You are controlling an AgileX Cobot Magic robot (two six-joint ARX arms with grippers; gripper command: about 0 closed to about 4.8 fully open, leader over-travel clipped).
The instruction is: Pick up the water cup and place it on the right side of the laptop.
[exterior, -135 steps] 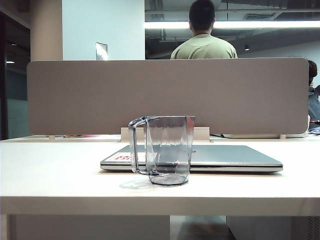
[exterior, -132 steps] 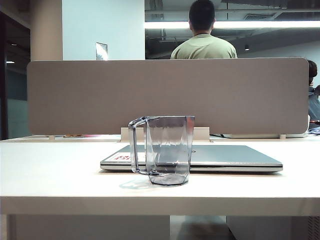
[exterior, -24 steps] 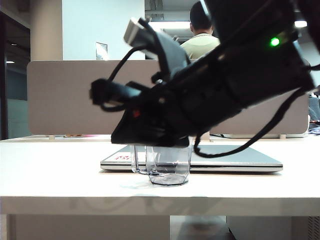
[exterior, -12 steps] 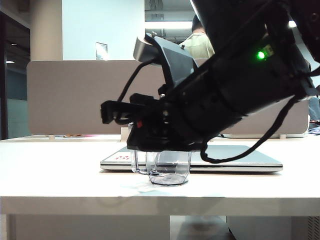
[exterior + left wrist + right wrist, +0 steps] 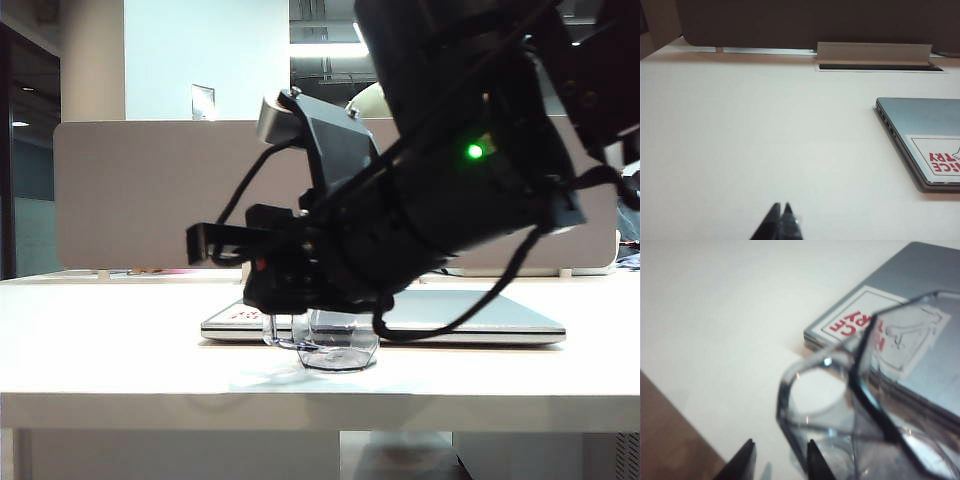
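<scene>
The water cup [image 5: 338, 352] stands on the white table in front of the closed silver laptop [image 5: 480, 312]; only its lower body and the lower part of its handle show below my right arm [image 5: 450, 200]. In the right wrist view my right gripper [image 5: 780, 454] is open at the cup's loop handle [image 5: 812, 367]. The handle's outer strip lies between the two fingertips, not pinched. Behind the handle are the cup's rim [image 5: 900, 405] and the laptop [image 5: 920, 280] with its red-print sticker. My left gripper [image 5: 781, 207] is shut on nothing, low over bare table, away from the laptop [image 5: 925, 125].
A grey divider panel [image 5: 130, 190] runs along the back of the table. A cable-slot cover [image 5: 872, 52] sits at its foot. The table's front edge [image 5: 150, 400] is just in front of the cup, and the right wrist view shows brown floor [image 5: 665, 440] beyond it.
My right arm came in over the cup and, in the last second, sank lower and hides more of it. The cup and laptop have not moved.
</scene>
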